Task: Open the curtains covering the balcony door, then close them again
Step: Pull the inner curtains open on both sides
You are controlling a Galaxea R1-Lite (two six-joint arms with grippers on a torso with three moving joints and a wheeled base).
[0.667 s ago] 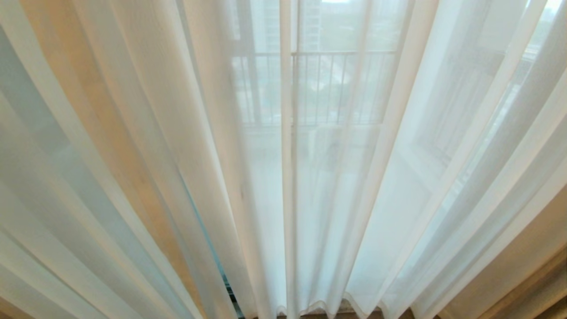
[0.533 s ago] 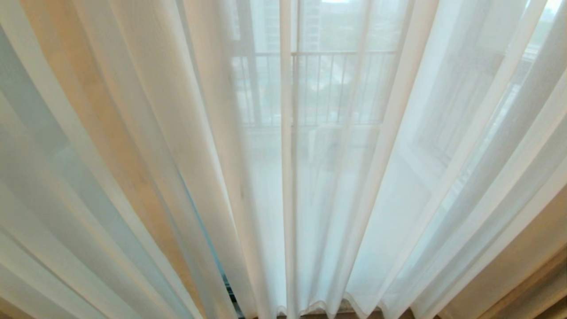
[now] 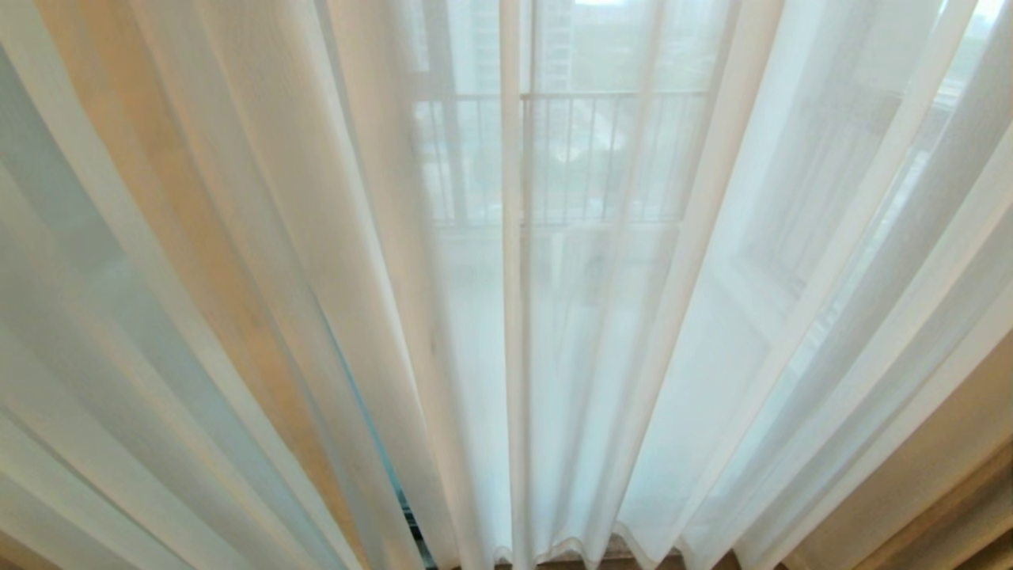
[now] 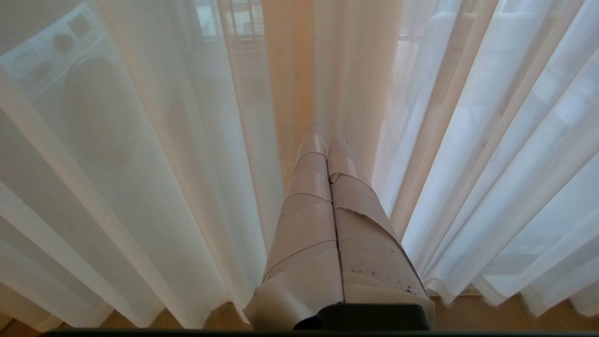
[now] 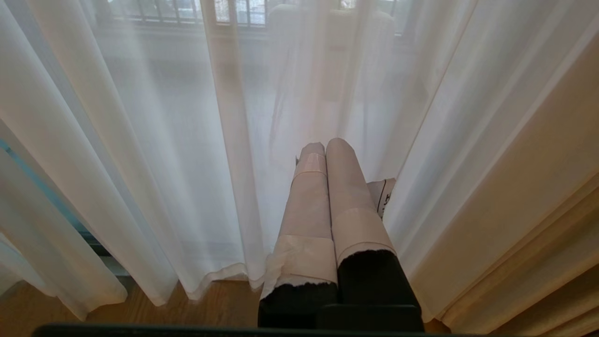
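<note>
Sheer white curtains point(image 3: 332, 237) are hanging drawn in soft vertical pleats, their wavy hems brushing the wooden floor point(image 5: 220, 306) and veiling the balcony door point(image 3: 514, 158) and the thin-barred railing point(image 3: 609, 99) behind. Opaque tan drapes point(image 5: 538, 210) are falling alongside. Tape-wrapped, the left gripper point(image 4: 326, 138) and right gripper point(image 5: 326, 145) are pointing at the fabric, jaws pressed together, holding nothing.

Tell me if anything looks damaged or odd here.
The tape wrapped on the left claw is torn and ragged along one finger. The curtains hang closed in even pleats; nothing else stands out.
</note>
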